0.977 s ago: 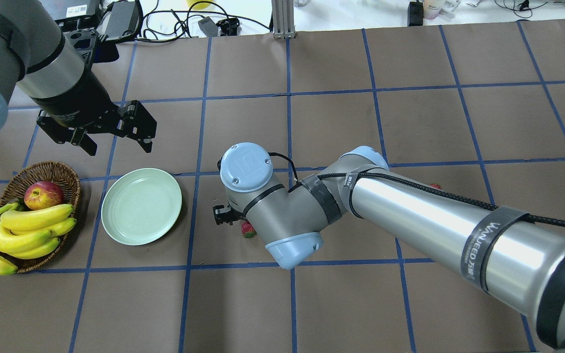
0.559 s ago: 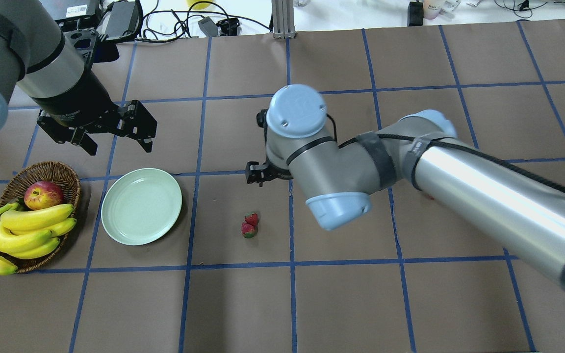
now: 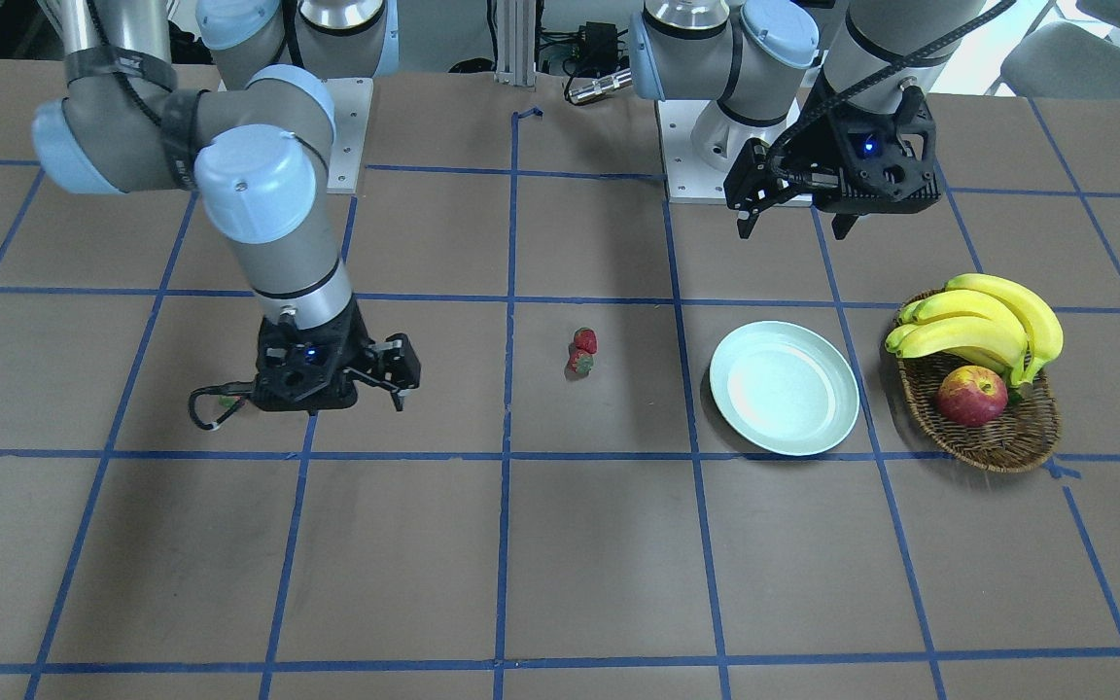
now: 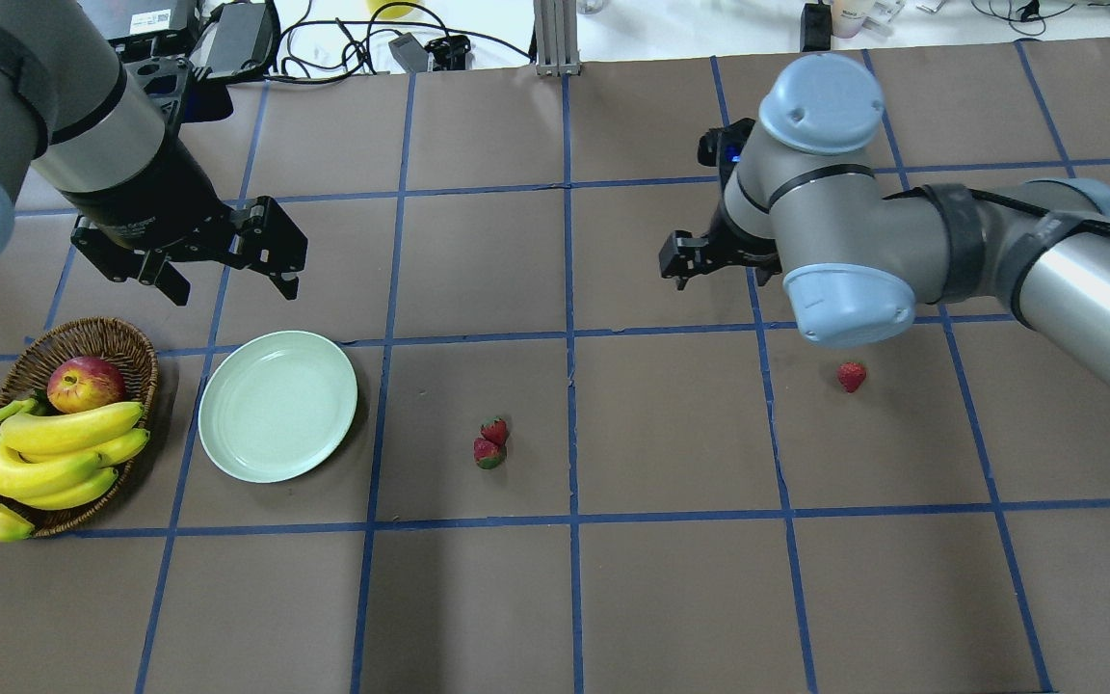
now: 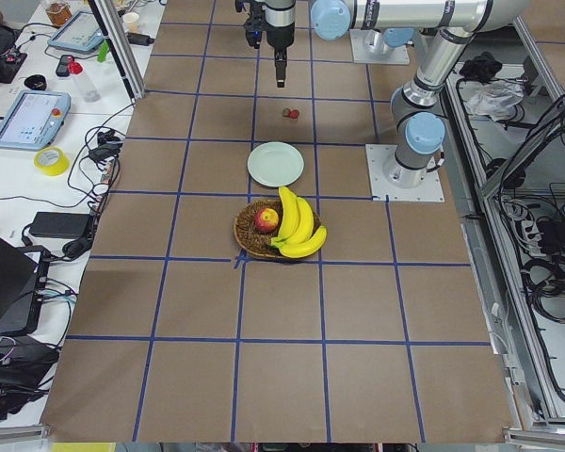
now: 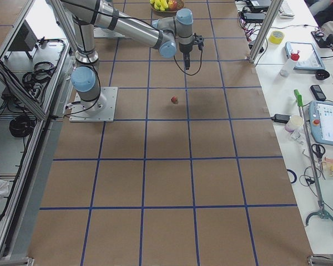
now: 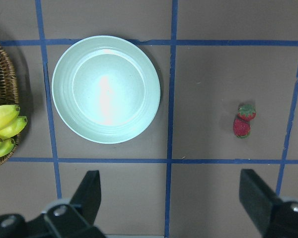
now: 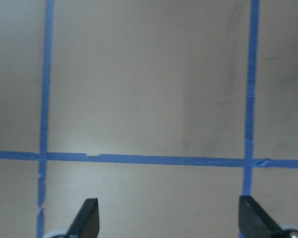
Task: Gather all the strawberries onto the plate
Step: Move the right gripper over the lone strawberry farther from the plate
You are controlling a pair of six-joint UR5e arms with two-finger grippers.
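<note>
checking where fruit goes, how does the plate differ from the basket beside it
The plate is smooth and pale green; the basket is brown woven wicker. The plate is empty; the basket holds bananas and an apple. The plate is shallow, the basket deeper-walled. Both are round, look about equally wide, and sit side by side.

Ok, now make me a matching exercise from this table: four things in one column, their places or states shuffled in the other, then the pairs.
1 plate
2 apple
3 pair of strawberries
4 lone strawberry

A in the wicker basket with the bananas
B by itself, far from the plate
C bare, beside the basket
D two together, nearer the plate

Pairs: 1-C, 2-A, 3-D, 4-B.
</note>
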